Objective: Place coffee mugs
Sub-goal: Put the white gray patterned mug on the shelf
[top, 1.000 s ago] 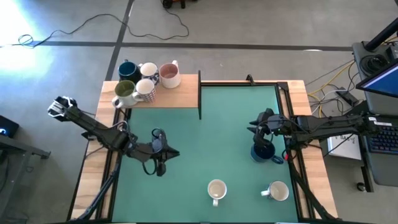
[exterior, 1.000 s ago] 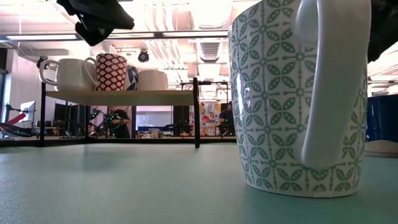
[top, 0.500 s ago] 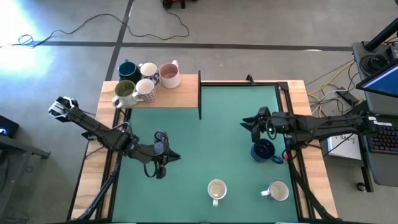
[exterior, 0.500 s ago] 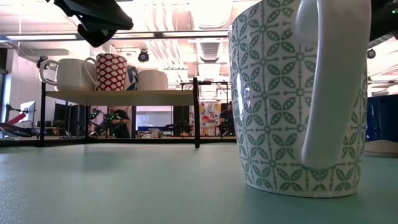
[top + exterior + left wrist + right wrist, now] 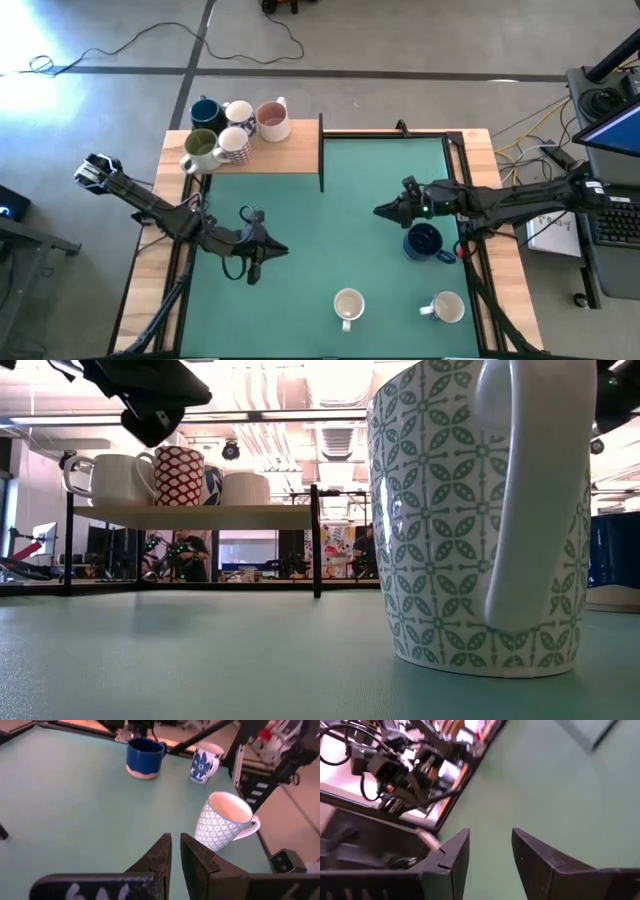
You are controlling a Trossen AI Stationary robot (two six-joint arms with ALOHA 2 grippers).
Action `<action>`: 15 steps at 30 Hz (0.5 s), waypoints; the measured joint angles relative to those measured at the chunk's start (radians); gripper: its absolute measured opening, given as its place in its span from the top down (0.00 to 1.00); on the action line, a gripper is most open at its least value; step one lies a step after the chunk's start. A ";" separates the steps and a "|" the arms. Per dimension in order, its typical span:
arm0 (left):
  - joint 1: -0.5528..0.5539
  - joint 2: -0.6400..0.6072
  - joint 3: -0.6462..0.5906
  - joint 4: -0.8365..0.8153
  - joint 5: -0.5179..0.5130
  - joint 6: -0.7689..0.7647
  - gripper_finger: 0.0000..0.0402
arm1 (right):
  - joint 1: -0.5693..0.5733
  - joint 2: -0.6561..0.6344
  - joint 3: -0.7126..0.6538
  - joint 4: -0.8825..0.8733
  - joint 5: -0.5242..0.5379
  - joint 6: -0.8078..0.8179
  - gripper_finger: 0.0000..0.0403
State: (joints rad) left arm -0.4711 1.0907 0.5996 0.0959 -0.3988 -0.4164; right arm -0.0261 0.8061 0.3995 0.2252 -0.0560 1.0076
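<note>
My right gripper (image 5: 384, 211) hung over the green mat (image 5: 370, 180) just beside the dark blue mug (image 5: 423, 241), which sat upright near the mat's right edge; my fingers (image 5: 537, 862) stood apart with nothing between them. My left gripper (image 5: 278, 248) hovered over the left half of the mat, its fingers (image 5: 159, 855) drawn nearly together around nothing. Ahead of that gripper stood a white mug with a green leaf pattern (image 5: 223, 822), and farther on the blue mug and a white mug with a blue flower (image 5: 204, 761). From above, those two pale mugs sat near the front edge, one toward the middle (image 5: 348, 306) and one toward the right (image 5: 445, 307). Five more mugs were clustered on the wooden shelf (image 5: 290, 155) at the back left: a dark blue one (image 5: 206, 113), a white one (image 5: 239, 112), a pink-lined one (image 5: 272, 121), an olive-lined one (image 5: 201, 147) and a red-patterned one (image 5: 234, 144).
</note>
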 joint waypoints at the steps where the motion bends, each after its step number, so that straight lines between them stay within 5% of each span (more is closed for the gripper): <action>1: -0.002 -0.001 -0.011 0.023 0.000 0.000 0.95 | 0.000 0.021 0.014 -0.004 -0.028 0.047 0.66; 7: -0.008 0.002 -0.030 0.059 -0.051 -0.067 0.95 | 0.050 0.169 0.149 -0.116 -0.141 0.190 0.66; 15: -0.012 -0.028 -0.029 0.057 -0.098 -0.142 0.95 | 0.201 0.374 0.480 -0.659 -0.188 0.153 0.66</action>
State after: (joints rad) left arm -0.4833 1.0626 0.5708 0.1525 -0.4972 -0.5585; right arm 0.1753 1.1800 0.8791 -0.4342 -0.2436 1.1606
